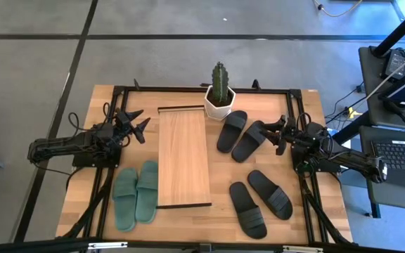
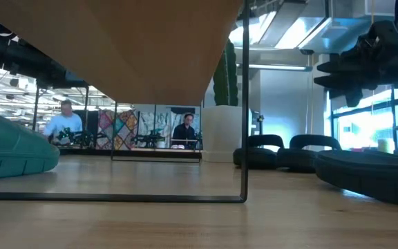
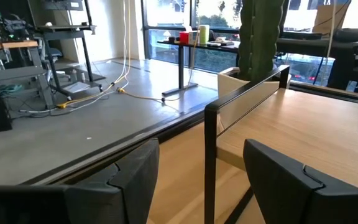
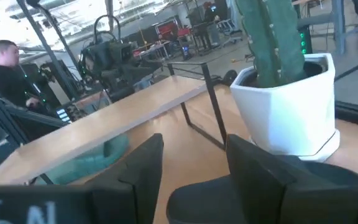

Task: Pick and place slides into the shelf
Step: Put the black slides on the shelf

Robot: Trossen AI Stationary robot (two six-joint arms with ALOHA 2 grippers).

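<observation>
A cactus (image 1: 219, 81) in a white pot (image 1: 219, 107) stands on the table (image 1: 322, 211)

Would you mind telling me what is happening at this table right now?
Nothing is being held yet. The left gripper hovers open beside the shelf, and the right gripper hovers open over the far black slides next to the potted cactus. The green slides lie left of the shelf and the near black slides to its right. The shelf top is bare.

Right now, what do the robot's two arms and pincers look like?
Both arms are black and jointed, with thin dark cables trailing near their bases. The left pincer and the right pincer each have two dark, pointed fingers; up close the fingers look matte, angular and blocky.
</observation>
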